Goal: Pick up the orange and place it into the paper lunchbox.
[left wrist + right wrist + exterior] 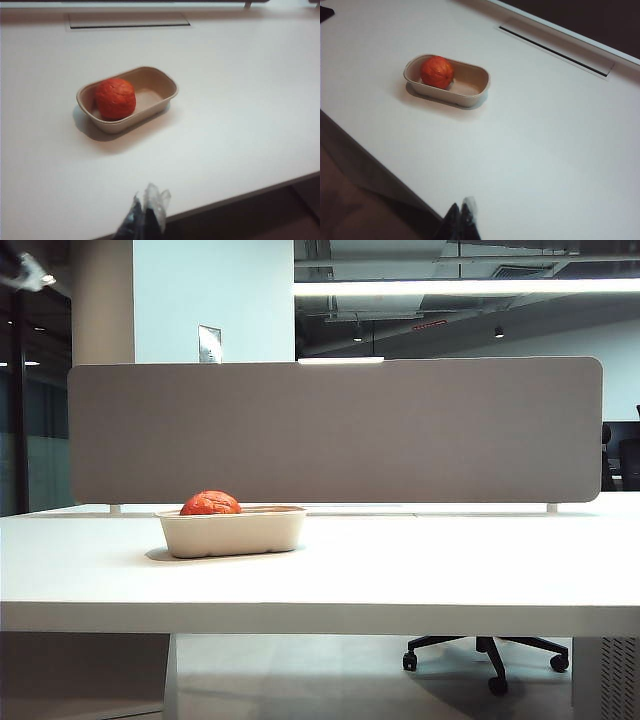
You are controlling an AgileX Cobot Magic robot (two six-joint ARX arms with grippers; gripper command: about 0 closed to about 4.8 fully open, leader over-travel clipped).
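The left gripper [147, 212] hangs over the near edge of the table [240, 100], its two fingertips pressed together with nothing between them, well apart from the paper lunchbox [167, 82]. The right gripper [461, 217] sits likewise at the table edge on the other side, jaws closed and empty. Only the tip of one arm shows in the exterior view.

The orange [115, 98] already lies inside the lunchbox, resting on the tray floor at one end, against the wall, with the other end bare. Seen from the front, its top [210, 503] rises just above the rolled rim [230, 512]. By my judgement the placing step is done and both arms are in the retreat; nothing more seems called for than to keep clear of the tray.

Around it the white tabletop is bare apart from a narrow cable slot [552, 51] near the far edge. A grey divider panel [340, 430] stands behind the table, and an office chair base [490, 652] shows beneath it. Nothing stands between either gripper and the lunchbox.
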